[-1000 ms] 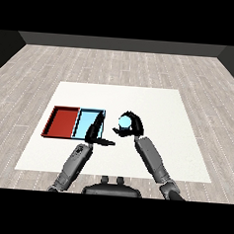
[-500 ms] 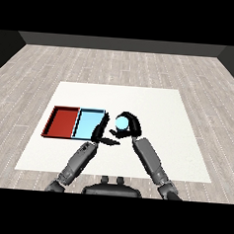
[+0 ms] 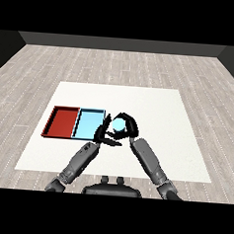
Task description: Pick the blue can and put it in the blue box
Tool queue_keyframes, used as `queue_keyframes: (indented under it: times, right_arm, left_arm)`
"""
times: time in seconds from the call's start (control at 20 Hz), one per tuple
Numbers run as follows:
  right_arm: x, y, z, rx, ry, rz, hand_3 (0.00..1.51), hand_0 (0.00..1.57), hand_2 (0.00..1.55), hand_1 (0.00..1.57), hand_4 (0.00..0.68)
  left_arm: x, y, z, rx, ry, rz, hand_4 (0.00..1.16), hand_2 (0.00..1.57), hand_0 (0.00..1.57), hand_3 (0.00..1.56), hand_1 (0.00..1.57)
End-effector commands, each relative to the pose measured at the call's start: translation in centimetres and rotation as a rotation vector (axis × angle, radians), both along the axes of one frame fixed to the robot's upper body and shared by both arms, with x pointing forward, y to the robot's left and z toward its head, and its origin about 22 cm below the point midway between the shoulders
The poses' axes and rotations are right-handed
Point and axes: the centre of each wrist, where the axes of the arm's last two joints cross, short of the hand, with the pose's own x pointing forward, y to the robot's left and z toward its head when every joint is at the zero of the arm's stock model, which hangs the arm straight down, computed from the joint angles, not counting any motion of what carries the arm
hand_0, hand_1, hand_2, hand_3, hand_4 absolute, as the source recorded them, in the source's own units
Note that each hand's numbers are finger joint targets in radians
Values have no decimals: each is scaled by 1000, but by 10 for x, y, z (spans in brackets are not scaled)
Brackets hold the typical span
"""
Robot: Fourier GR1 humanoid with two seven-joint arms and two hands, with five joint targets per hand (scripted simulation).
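Note:
My right hand (image 3: pixel 127 125) is curled round the blue can (image 3: pixel 118 124), which shows as a pale blue round top between its fingers and thumb. It holds the can just to the right of the light blue tray (image 3: pixel 87 125), close to that tray's right rim. The red tray (image 3: pixel 62 121) lies directly left of the blue one. My left hand (image 3: pixel 103 133) rests with straight fingers at the blue tray's near right corner, right beside the can and my right hand.
Both trays lie side by side at the left middle of the white table (image 3: pixel 163 117). Bare table stretches to the right and behind the hands. Grey wood floor surrounds the table.
My right hand has carried the blue can leftward, closer to the blue tray. My left hand has moved right, past the tray's right edge toward the can.

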Motion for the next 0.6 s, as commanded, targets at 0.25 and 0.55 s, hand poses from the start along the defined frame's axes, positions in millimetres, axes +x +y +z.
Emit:
queue_keyframes:
  times: [0.25,0.55]
  right_arm:
    - [-10,14,12,-22,6,29,1388,1419,1430,1419,651]
    - [-17,39,9,-39,-26,45,1389,1408,1439,1408,625]
  left_arm:
    - [-6,-6,-15,-8,-6,-4,0,0,0,0,0]
    - [9,-13,-8,-1,7,-28,0,0,0,0,0]
